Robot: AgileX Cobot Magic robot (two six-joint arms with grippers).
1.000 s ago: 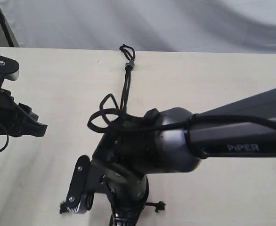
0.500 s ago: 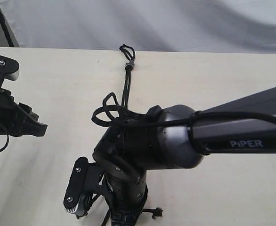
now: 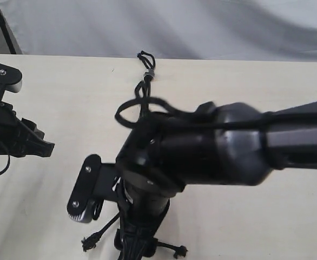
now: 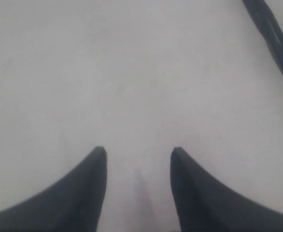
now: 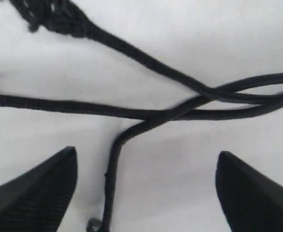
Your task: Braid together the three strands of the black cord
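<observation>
The black cord (image 3: 145, 89) lies on the pale table, bound near the far edge by a small grey band (image 3: 149, 74). Its three strands (image 5: 165, 113) cross one another under my right gripper (image 5: 146, 162), which is open just above them. One strand (image 5: 110, 179) bends down between the fingers, closer to one of them, untouched. A knotted tip (image 5: 54, 14) lies farther off. In the exterior view the right gripper (image 3: 137, 246) points down at the near edge, with knotted tips (image 3: 88, 242) either side. My left gripper (image 4: 138, 153) is open over bare table, with the cord (image 4: 272, 34) off to one side.
The right arm (image 3: 245, 149) reaches across from the right and hides most of the strands. A glossy cable (image 3: 129, 111) loops off its wrist. The left gripper (image 3: 37, 146) hangs at the left edge, well away from the cord. A grey cloth backdrop (image 3: 202, 27) stands behind the table.
The right arm has swung and risen towards the camera and is blurred. A knotted strand tip now shows at the lower left of its gripper. The left arm has not moved.
</observation>
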